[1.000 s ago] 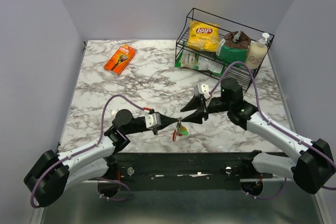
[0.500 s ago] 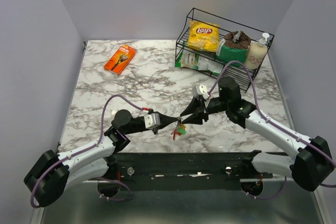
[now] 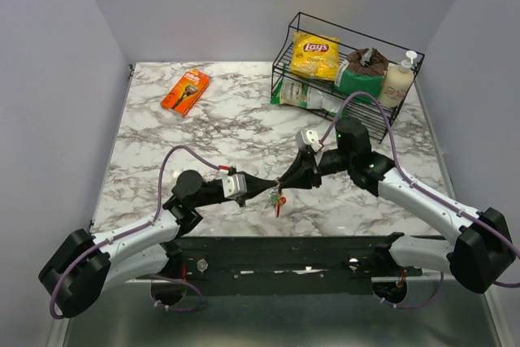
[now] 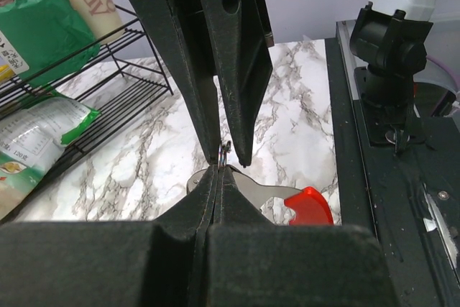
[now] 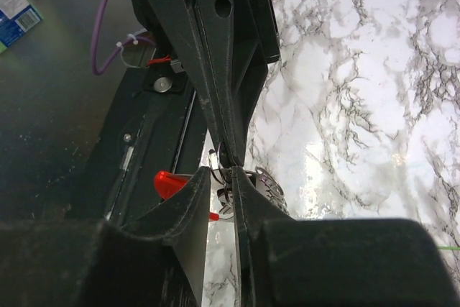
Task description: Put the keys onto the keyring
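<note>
Jaws tip to tip; red key beneath

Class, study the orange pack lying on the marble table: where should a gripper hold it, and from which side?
Grip the orange pack across its narrow width, near mid-length, coming straight down from above. It lies flat on the table, long axis slanted, nothing beside it, so turn the grip square to its long edges.

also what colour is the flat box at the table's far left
Orange box, clearest in the top external view.
</note>
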Tool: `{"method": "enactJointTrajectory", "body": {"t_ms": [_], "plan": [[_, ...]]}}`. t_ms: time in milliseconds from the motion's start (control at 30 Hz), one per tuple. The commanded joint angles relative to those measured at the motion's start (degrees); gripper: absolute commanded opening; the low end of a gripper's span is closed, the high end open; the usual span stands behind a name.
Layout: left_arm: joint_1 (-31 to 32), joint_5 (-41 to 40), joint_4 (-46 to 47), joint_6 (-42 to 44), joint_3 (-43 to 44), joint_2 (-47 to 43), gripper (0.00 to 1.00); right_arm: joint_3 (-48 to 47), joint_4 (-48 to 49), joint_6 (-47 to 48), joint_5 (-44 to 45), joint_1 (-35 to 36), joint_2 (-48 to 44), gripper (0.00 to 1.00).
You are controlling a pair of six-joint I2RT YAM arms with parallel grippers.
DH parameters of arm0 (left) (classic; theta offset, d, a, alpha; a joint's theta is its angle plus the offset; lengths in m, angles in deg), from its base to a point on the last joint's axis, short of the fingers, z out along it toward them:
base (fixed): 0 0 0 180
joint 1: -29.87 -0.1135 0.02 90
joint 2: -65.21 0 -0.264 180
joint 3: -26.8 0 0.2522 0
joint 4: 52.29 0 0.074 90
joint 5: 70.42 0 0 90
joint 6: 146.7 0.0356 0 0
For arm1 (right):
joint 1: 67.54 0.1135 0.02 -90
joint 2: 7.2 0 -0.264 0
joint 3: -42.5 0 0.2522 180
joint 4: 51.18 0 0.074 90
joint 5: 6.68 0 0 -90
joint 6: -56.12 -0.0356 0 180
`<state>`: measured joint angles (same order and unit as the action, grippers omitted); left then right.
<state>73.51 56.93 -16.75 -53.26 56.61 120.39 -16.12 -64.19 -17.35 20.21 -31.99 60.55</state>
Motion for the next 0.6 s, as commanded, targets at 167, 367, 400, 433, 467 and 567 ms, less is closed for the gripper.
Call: {"method": "enactJointTrajectory", "body": {"t_ms": [167, 367, 400, 433, 467, 567], "plan": [[0.1, 1.7, 6.2, -1.5, 1.1, 1.1, 0.00, -2.2, 0.4, -1.7, -2.5, 0.3, 0.4, 0.04], [0.1, 1.2, 4.5, -1.9, 1.4, 0.1, 0.00, -3.8, -4.2, -0.5, -0.3, 0.3, 0.5, 0.01], [0.1, 1.0, 3.9, -1.9, 1.7, -0.2, 0.00, -4.4, -4.6, -0.5, 0.2, 0.3, 0.5, 0.01], [0.1, 0.9, 1.6, -1.9, 2.0, -0.5, 0.04, -4.6, -5.5, -0.5, 0.4, 0.3, 0.6, 0.01], [0.1, 0.7, -0.2, -1.7, 3.2, -1.6, 0.09, -5.0, -6.2, -0.4, 1.1, 0.3, 0.6, 0.01], [0.1, 0.7, -10.3, 0.5, 6.5, -4.5, 0.37, -6.6, -9.6, 0.6, 2.5, 0.3, 1.4, 0.01]]}}
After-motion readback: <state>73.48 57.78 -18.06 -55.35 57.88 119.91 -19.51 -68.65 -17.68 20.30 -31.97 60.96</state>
